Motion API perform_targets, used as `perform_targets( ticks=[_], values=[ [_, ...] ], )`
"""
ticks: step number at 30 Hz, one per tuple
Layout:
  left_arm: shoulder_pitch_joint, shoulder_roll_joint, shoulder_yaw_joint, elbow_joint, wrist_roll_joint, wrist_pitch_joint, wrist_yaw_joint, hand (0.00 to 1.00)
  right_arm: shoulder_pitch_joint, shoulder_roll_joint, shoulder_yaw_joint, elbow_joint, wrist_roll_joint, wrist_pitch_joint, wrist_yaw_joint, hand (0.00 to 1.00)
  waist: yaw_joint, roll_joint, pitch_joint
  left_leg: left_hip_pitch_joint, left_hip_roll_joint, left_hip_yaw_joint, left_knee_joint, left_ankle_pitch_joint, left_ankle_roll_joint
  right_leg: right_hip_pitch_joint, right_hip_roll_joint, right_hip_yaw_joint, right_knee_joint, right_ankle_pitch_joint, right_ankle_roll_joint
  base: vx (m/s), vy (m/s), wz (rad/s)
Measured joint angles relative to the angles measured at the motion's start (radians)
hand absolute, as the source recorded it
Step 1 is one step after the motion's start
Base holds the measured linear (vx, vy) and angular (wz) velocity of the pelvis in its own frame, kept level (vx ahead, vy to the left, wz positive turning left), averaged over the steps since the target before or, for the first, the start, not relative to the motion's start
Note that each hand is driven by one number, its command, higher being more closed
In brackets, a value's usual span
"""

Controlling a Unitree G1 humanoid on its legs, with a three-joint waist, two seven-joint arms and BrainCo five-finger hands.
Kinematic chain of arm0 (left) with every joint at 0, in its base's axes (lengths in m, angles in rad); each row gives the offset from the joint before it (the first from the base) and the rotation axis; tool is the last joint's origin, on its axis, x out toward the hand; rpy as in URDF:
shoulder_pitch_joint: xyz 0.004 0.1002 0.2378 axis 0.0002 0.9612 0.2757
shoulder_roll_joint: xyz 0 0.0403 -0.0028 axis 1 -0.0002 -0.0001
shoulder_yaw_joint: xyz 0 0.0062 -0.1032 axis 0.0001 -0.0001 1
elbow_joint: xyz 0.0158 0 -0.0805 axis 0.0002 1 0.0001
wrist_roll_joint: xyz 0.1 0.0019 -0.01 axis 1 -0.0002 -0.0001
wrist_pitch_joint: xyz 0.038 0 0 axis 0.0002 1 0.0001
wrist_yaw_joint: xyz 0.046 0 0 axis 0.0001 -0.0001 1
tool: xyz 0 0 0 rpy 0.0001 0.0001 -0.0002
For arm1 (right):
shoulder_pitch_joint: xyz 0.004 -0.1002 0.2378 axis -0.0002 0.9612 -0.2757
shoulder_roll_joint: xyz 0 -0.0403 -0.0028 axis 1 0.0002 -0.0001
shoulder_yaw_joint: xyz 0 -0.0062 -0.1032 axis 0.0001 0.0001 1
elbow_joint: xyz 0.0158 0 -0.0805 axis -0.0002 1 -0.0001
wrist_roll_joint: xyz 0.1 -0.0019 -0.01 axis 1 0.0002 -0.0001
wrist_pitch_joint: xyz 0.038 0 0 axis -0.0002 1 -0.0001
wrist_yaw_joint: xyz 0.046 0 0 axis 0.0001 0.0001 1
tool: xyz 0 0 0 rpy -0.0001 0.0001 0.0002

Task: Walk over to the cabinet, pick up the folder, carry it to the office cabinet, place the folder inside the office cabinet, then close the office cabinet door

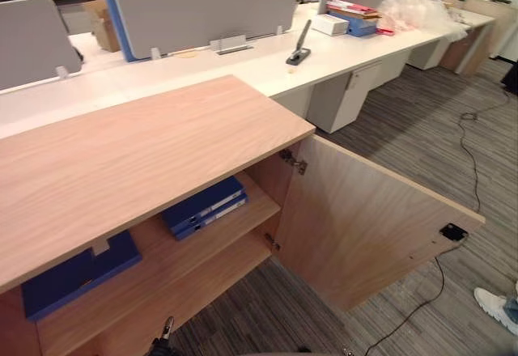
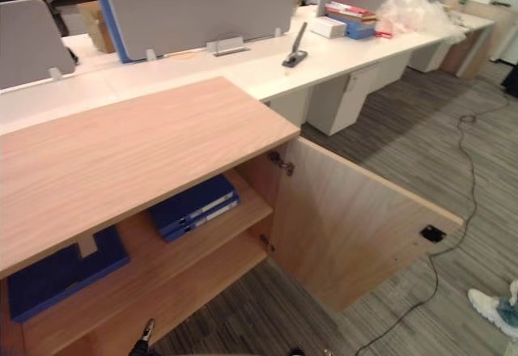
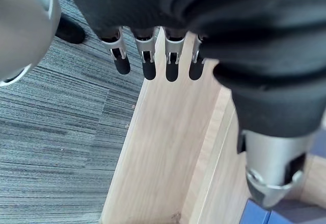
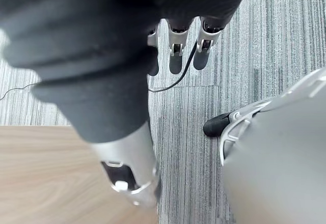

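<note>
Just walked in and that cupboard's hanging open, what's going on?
The robot stands at the wooden cabinet, whose door is wide open. Inside, blue folders lie on the shelf. Its left hand and right hand hang open and empty, so the door is not yet closed.

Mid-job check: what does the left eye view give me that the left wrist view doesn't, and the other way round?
Left eye view adds the whole office cabinet: its door swung open, blue folders on the shelf inside, the white desk behind, and a person's shoe. Left wrist view adds the left hand close up, fingers straight and holding nothing, over a wood panel. Both share cabinet wood, the grey striped carpet and some blue, which in the wrist view is just a corner sliver.
</note>
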Motion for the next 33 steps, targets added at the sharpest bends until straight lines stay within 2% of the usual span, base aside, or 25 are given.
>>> perform_targets(
  ticks=[3,4,6,9,12,15,19,22,28,33],
  values=[
    [-0.001,0.002,-0.023,-0.001,0.000,0.000,0.000,0.00,-0.001,-0.008,0.003,0.010,0.002,0.000,0.000,0.00,-0.005,0.005,-0.002,0.000,0.007,0.002,0.013,-0.033,-0.003,-0.006,0.019,0.033,-0.032,0.014,-0.008,-0.02,0.020,-0.38],
    [-0.007,0.004,-0.039,-0.002,0.000,0.001,-0.001,0.00,-0.007,-0.014,0.002,0.019,0.004,-0.001,0.000,0.00,-0.005,0.013,0.003,0.000,0.012,0.001,0.012,-0.067,-0.012,-0.014,0.034,0.053,-0.054,0.033,-0.007,-0.03,0.033,-0.39],
    [-0.011,0.006,-0.041,-0.002,0.000,0.003,-0.002,0.00,-0.009,-0.018,-0.002,0.019,0.015,-0.001,0.000,0.00,-0.008,0.014,0.007,0.000,0.010,0.002,0.006,-0.086,-0.038,-0.031,0.040,0.073,-0.054,0.044,-0.003,-0.05,0.062,-0.35],
    [-0.004,0.014,-0.041,0.000,0.002,0.011,-0.004,0.00,-0.003,-0.025,-0.028,0.019,0.045,-0.001,-0.001,0.00,-0.016,0.017,0.009,0.010,0.000,0.006,0.005,-0.089,-0.043,-0.035,0.036,0.096,-0.054,0.046,-0.006,-0.02,0.065,-0.20],
    [-0.003,0.026,-0.041,0.005,0.009,0.014,-0.009,0.00,-0.029,-0.048,-0.119,0.016,0.082,-0.002,-0.001,0.00,-0.025,0.021,0.011,0.015,-0.004,0.005,0.006,-0.089,-0.043,-0.036,0.036,0.107,-0.054,0.052,0.003,-0.01,0.018,-0.11],
    [-0.001,0.030,-0.041,0.008,0.041,0.020,-0.019,0.00,-0.081,-0.126,-0.242,-0.008,0.122,-0.010,-0.012,0.00,-0.029,0.031,0.012,0.014,-0.009,0.004,0.005,-0.088,-0.044,-0.044,0.035,0.117,-0.054,0.053,0.003,-0.01,0.002,-0.08],
    [0.013,0.039,-0.041,0.008,0.044,0.021,-0.027,0.00,-0.134,-0.221,-0.284,-0.076,0.137,-0.040,-0.031,0.00,-0.033,0.047,0.008,0.011,-0.018,0.000,-0.016,-0.077,-0.049,-0.057,0.032,0.120,-0.054,0.053,0.003,-0.01,0.000,-0.01],
    [0.022,0.047,-0.041,0.008,0.043,0.020,-0.028,0.00,-0.188,-0.261,-0.283,-0.134,0.155,-0.049,-0.051,0.00,-0.035,0.046,0.004,0.001,-0.030,-0.005,-0.036,-0.058,-0.055,-0.075,0.025,0.121,-0.054,0.057,0.003,-0.04,-0.011,0.00],
    [0.049,0.050,-0.055,0.006,0.040,0.020,-0.029,0.00,-0.306,-0.328,-0.261,-0.143,0.155,-0.054,-0.064,0.00,-0.032,0.048,0.000,-0.005,-0.040,-0.049,-0.068,-0.038,-0.064,-0.078,0.017,0.105,-0.054,0.058,0.001,-0.06,-0.014,0.09],
    [0.061,0.061,-0.096,0.005,0.033,0.020,-0.031,0.00,-0.383,-0.384,-0.123,-0.119,0.149,-0.057,-0.055,0.00,-0.029,0.045,0.000,-0.011,-0.049,-0.087,-0.089,-0.037,-0.066,-0.079,0.007,0.092,-0.054,0.062,-0.001,-0.07,0.012,0.13]
  ],
)
